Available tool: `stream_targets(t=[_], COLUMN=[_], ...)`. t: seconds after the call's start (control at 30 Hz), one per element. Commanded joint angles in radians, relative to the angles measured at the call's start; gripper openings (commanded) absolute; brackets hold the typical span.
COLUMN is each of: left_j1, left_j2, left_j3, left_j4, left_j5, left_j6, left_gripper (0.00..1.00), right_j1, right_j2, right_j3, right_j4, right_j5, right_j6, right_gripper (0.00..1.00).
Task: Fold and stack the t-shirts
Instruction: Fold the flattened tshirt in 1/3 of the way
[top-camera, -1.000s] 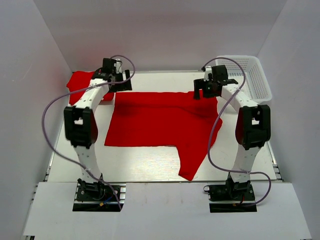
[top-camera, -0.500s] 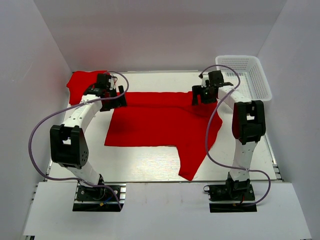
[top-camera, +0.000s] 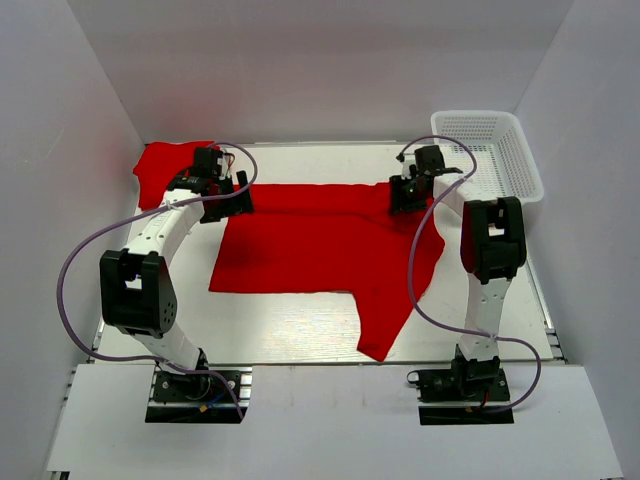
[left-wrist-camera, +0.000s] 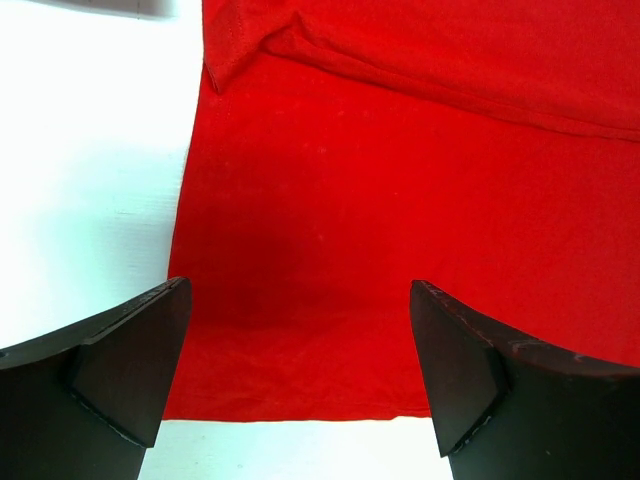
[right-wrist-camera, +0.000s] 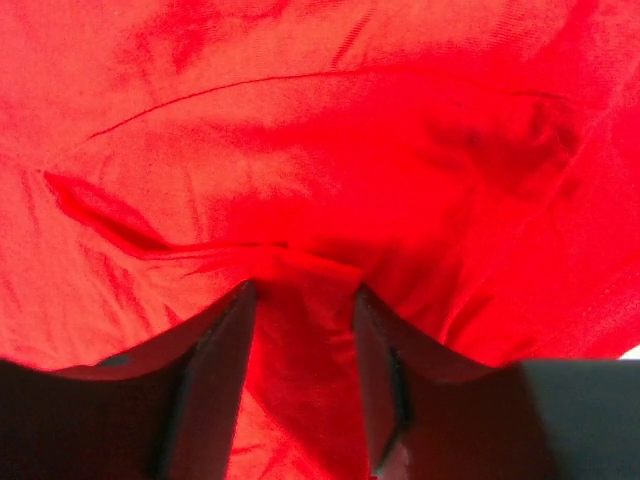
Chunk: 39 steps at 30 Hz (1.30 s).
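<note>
While the left gripper (left-wrist-camera: 300, 335) hangs with its fingers wide apart over the far-left corner of the spread shirt (top-camera: 310, 245), the right gripper (right-wrist-camera: 303, 300) pinches a raised fold of that shirt's far edge, just beside the basket (top-camera: 505, 150). Two red shirts show. The spread one lies flat on the table (top-camera: 290, 325), left of the basket. The bunched shirt (top-camera: 165, 168) sits well apart from the basket, in the far left corner. One white mesh basket stands at the far right.

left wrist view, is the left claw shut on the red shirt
No, the left claw is wide open, its fingers well apart above the flat t-shirt, gripping nothing.
</note>
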Motion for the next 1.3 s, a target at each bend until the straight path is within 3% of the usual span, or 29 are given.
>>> stream_targets(t=[0.0, 0.1, 0.37, 0.53, 0.7, 0.8, 1.27], left_j1=[-0.003, -0.003, -0.003, -0.003, -0.003, -0.003, -0.003], left_j2=[-0.037, -0.028, -0.028, -0.019, -0.009, -0.009, -0.009], left_j3=[0.0, 0.0, 0.0, 0.0, -0.011, -0.011, -0.02], left_j4=[0.013, 0.022, 0.031, 0.043, 0.091, 0.091, 0.082], left_j5=[0.009, 0.009, 0.019, 0.061, 0.113, 0.113, 0.095], left_j6=[-0.005, -0.005, -0.005, -0.005, -0.005, -0.005, -0.005], left_gripper=[1.0, 1.0, 1.0, 1.0, 1.0, 1.0, 1.0], right_j1=[0.0, -0.001, -0.003, -0.001, 0.0, 0.003, 0.017], right_j2=[-0.022, -0.038, -0.081, -0.12, -0.144, -0.157, -0.233], right_j3=[0.002, -0.015, -0.033, -0.059, -0.101, -0.115, -0.205], right_j4=[0.01, 0.016, 0.008, 0.028, 0.036, 0.033, 0.041], right_j5=[-0.012, -0.011, 0.0, 0.0, -0.005, -0.015, -0.129], right_j6=[0.009, 0.017, 0.02, 0.026, 0.049, 0.058, 0.08], right_gripper=[0.48, 0.36, 0.35, 0.09, 0.09, 0.0, 0.0])
